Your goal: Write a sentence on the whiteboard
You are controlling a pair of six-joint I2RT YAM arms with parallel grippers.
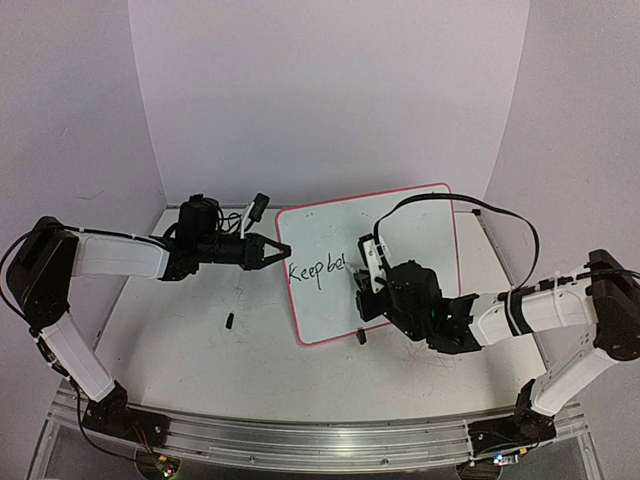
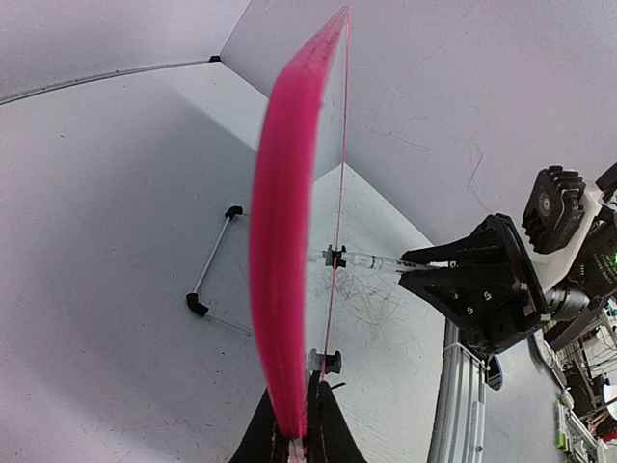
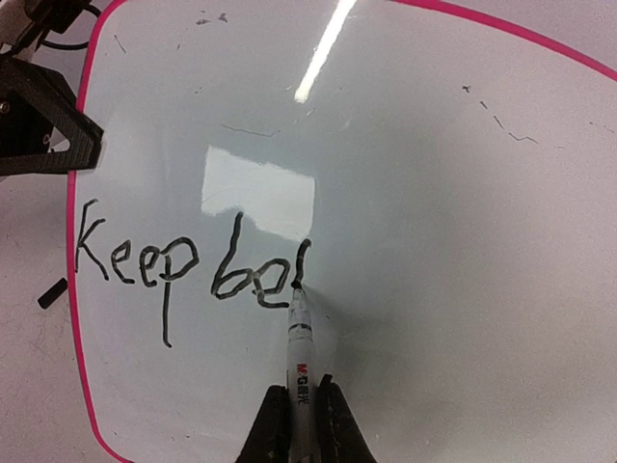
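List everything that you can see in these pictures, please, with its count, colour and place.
board: 1, white with pink rim, middle of the table
writing: 1 line, black, "Keep bel", on the board's left part
marker: 1, white with black tip, tip on the board just after "bel"
clip: 1, black, at the board's near rim
small piece: 1, black, on the table left of the board
table: 1, grey-white, under everything
left hand: 1, black, shut on the board's left rim
right hand: 1, black, shut on the marker
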